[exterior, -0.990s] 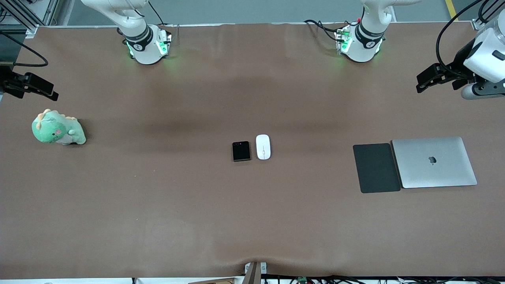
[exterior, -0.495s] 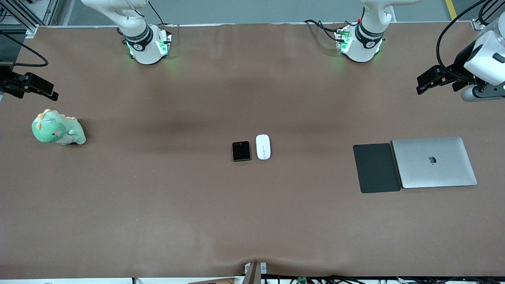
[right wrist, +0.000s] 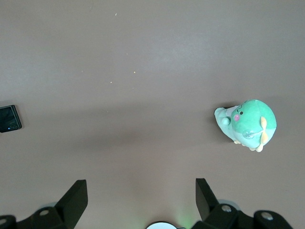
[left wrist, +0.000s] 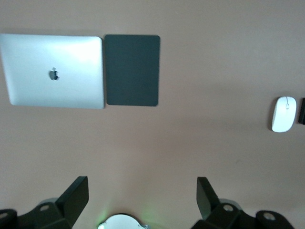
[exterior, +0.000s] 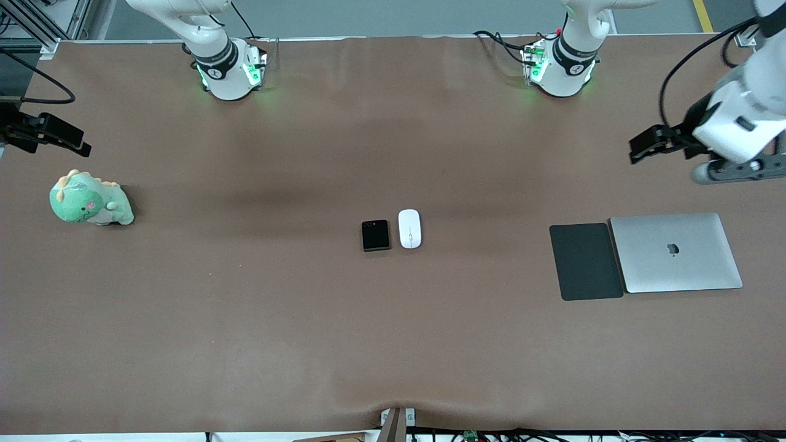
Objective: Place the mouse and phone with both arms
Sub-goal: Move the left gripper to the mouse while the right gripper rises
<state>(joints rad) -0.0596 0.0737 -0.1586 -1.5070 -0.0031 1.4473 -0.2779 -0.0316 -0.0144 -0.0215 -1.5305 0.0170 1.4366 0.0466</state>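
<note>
One brown tabletop [exterior: 245, 319]. One silver laptop [exterior: 675, 252], shut, at left arm's end; one dark pad [exterior: 585, 261] just beside it. One green plush toy [exterior: 89, 201] at right arm's end. One white mouse [exterior: 409, 228], one black phone [exterior: 375, 235], side by side mid-tabletop. Left gripper [exterior: 642, 147] in air over bare tabletop, fingers [left wrist: 76, 195] spread. Right gripper [exterior: 58, 136] raised near plush toy, fingers [right wrist: 76, 198] spread, empty.

Green plush dinosaur [exterior: 90, 199], dark pad [exterior: 585, 261] beside laptop [exterior: 675, 252]
</note>
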